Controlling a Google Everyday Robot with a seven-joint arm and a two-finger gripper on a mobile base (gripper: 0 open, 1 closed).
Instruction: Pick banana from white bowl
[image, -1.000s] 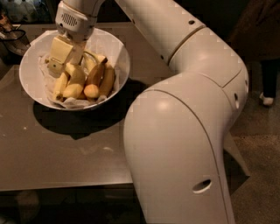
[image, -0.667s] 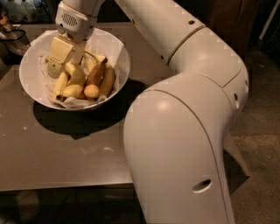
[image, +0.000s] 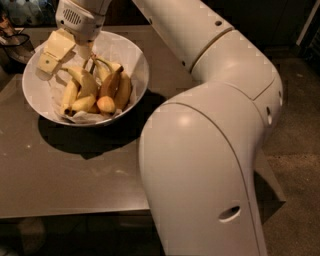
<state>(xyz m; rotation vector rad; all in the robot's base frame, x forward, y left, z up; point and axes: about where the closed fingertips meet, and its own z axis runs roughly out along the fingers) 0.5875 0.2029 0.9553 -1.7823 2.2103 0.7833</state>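
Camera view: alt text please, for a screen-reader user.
The robot's pincer hangs over the back left of a white bowl of bananas, close above the largest, curved banana. The bowl sits on a brown table, and the robot's bulky white arm fills the right of the view.

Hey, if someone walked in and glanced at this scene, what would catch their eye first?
The huge white robot arm fills the right side and foreground, bending up and over toward the top left. There its gripper hangs over the left side of a white bowl on the dark table. A heap of yellow bananas lies on crumpled paper inside the bowl.
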